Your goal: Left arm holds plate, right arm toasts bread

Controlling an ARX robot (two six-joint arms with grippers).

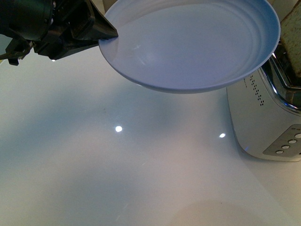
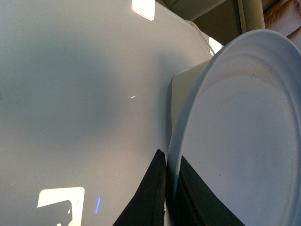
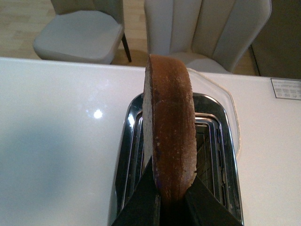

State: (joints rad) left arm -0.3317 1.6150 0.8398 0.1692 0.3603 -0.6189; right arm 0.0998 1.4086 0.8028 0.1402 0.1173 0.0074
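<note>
Left grip: Your left gripper point(image 1: 111, 35), black with pointed angular fingers, is pinched closed on the rim of the round pale blue-white plate point(image 1: 188, 42), one finger on each face.
Plate position: It hangs tilted above the glossy white table point(image 1: 94, 165), its far edge close by the top of the white and chrome toaster point(image 1: 263, 122). You cannot tell from here whether they touch.
Right grip: Your right gripper point(image 3: 171, 207) has its dark fingers clamped on the upper edge of the slice of light-brown wholemeal bread with a dark crust point(image 3: 169, 132), which stands upright and edge-on.
Bread position: It is above the toaster's chrome top, over the slots, with none of it inside yet.
Step in hand: This looks like lowering the slice into a slot.
Alignment: Square the slice's edge with the slot's length before you descend. It seems to sit towards one slot, but which one is unclear.
Descent: Go straight down and slowly, so the crust does not catch the wire guides.
Release: Open only once the base is well inside.
Risk: Hold the plate steady and away from the bread's path.
</note>
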